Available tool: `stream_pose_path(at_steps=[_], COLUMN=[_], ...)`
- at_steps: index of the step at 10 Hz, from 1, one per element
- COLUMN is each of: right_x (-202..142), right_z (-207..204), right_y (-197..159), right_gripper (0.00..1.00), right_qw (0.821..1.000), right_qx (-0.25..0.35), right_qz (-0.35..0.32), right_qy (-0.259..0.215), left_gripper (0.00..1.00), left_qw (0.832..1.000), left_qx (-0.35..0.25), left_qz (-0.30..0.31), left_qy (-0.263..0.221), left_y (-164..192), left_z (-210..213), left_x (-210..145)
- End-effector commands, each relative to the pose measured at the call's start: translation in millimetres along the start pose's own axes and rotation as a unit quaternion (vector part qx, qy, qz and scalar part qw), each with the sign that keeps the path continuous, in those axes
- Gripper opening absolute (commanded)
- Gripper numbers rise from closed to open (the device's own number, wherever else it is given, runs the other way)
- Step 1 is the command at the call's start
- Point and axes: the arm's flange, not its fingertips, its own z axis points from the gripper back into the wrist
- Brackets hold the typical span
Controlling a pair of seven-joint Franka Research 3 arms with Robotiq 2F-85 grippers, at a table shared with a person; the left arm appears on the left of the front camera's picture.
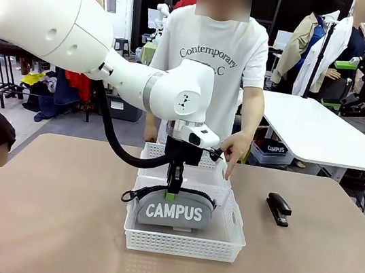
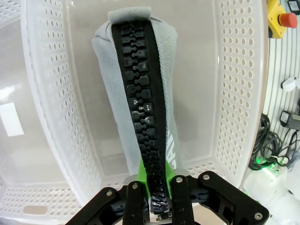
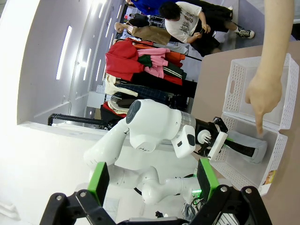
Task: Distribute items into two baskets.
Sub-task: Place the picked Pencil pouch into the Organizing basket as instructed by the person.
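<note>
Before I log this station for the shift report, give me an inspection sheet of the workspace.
Surface: tan table, no marks seen.
Job's things: CAMPUS pouch inside the near basket; far basket right behind it; stapler on the table to the robot's right.
Clutter: nothing seen.
Grippers: left gripper shut on the pouch's zipper edge; right gripper open, holding nothing.
Cables: black hose hangs from the left arm; loose cables beside the table.
Surroundings: person's hand points down at the baskets; clothes rack behind.
</note>
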Motion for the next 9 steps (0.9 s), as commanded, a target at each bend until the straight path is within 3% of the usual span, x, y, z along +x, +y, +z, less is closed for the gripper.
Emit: stream_pose_path(at_steps=[1, 2, 7, 9], right_x=[-1.1, -1.1, -1.1, -1.1], right_z=[-0.3, -0.3, -0.3, -0.3], right_y=[1.4, 1.4, 1.4, 1.4], right_gripper=[1.00, 1.00, 1.00, 1.00], right_qw=[1.000, 1.000, 1.000, 1.000], right_qx=[-0.001, -0.001, -0.001, -0.001], right_qz=[0.001, 0.001, 0.001, 0.001], right_qy=[0.001, 0.001, 0.001, 0.001], left_gripper=[0.00, 0.09, 1.00, 1.00], left_qw=[1.000, 1.000, 1.000, 1.000], left_qx=[0.006, 0.004, 0.000, 0.005], left_qz=[0.007, 0.007, 0.003, 0.010], left_qy=[0.003, 0.003, -0.007, -0.011], left_y=[-3.7, -3.2, -6.6, -8.2], left_z=[-5.6, -5.7, -5.1, 1.2], left_x=[-1.0, -0.3, 4.1, 3.4])
